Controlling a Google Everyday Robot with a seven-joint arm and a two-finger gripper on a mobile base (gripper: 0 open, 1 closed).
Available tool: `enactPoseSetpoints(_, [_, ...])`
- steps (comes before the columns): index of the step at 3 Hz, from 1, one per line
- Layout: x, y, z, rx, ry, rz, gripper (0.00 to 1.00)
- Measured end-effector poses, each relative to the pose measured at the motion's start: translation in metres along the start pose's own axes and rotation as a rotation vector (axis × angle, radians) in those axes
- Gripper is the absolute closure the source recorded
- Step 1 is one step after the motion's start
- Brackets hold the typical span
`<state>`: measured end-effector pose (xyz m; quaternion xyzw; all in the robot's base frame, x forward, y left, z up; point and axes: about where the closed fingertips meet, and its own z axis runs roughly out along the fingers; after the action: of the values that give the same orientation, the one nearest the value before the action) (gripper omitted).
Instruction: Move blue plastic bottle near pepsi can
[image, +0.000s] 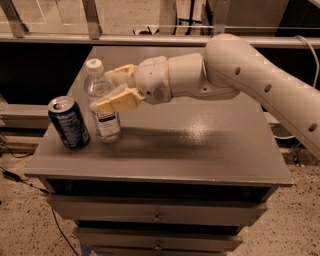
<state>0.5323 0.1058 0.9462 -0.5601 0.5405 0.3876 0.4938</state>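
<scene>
A grey desk (200, 150) stands in the middle of the room. Its top is shiny, and light glows on it near the right edge. Under the front edge are drawers (125, 210), one below the other, each with a small round knob (157, 218). The floor (295, 225) is pale with dark specks. A thin black wire (10, 175) lies on it by the front left corner. Behind the back edge runs a long metal rail (60, 39), dark below it. The gripper (107, 90) is beside the bottle (106, 122) near the left edge.
</scene>
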Motion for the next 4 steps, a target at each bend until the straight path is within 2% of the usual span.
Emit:
enactPoseSetpoints(1, [0.0015,0.0042,0.0053,-0.018,0.006,-0.004,0.28])
enactPoseSetpoints(2, [0.0031,0.0073,0.009,-0.032,0.01,-0.005,0.01])
enactPoseSetpoints(4, [0.0043,0.0063,0.0083,-0.027,0.011,-0.005,0.0])
